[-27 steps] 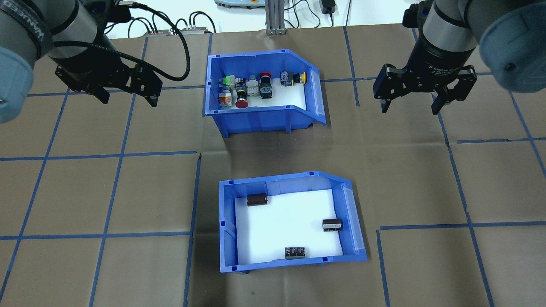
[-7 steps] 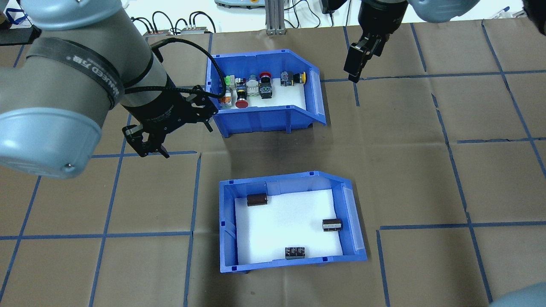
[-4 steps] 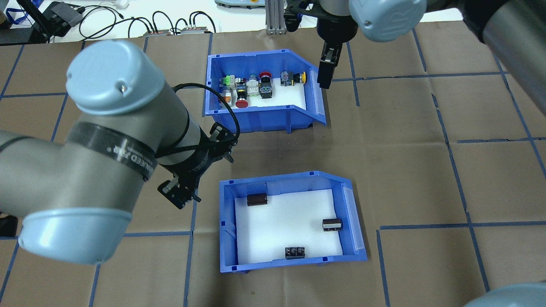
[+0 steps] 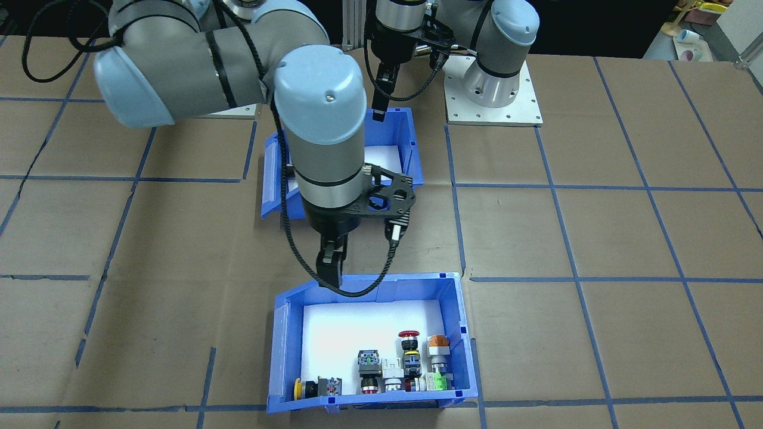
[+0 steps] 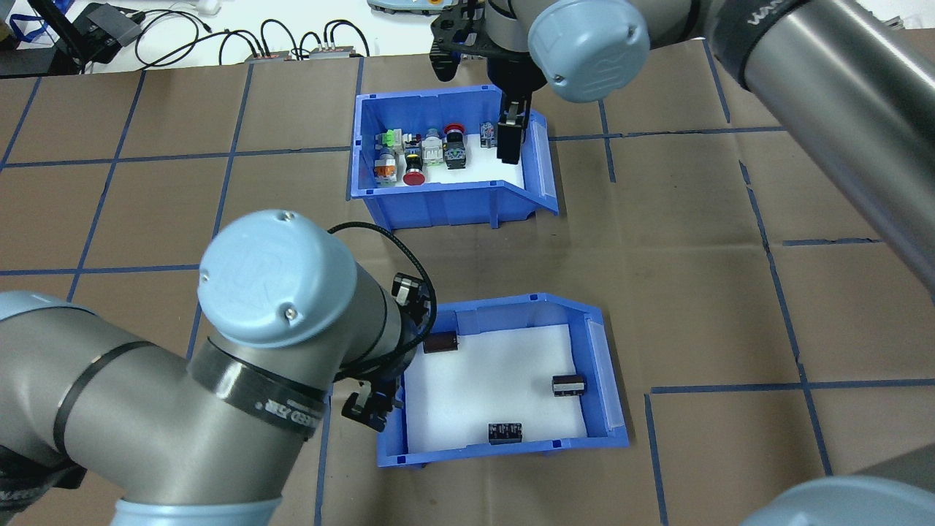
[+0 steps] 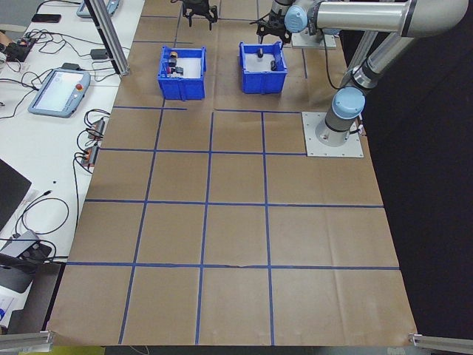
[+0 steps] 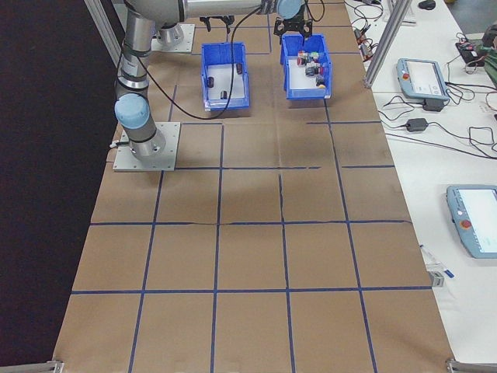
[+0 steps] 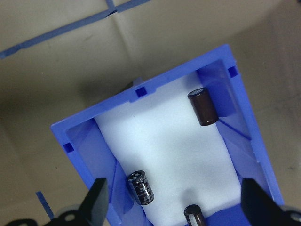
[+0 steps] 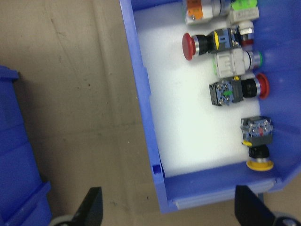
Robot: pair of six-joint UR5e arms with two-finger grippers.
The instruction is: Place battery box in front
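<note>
The battery box (image 5: 482,380) is the blue bin on the near half of the table, with three dark cylindrical batteries (image 5: 440,342) on its white liner. My left gripper (image 5: 374,400) hangs over the box's left end wall, largely hidden under the arm. In the left wrist view the left gripper (image 8: 176,207) is open above the box (image 8: 174,141), holding nothing. My right gripper (image 5: 509,142) hovers over the sloped end of the switch bin (image 5: 453,201). In the right wrist view it (image 9: 171,209) is open over that bin's wall.
The switch bin (image 4: 334,333) holds several coloured push buttons along one side. Brown paper with a blue tape grid covers the table (image 5: 730,292). Cables and control boxes (image 5: 292,51) lie beyond the far edge. A metal post (image 5: 467,29) stands behind the switch bin.
My left arm swung nearer and lower, bringing its gripper to the battery box's left wall. The right gripper shifted left, from beside the switch bin to over its sloped end. Both bins stayed put.
</note>
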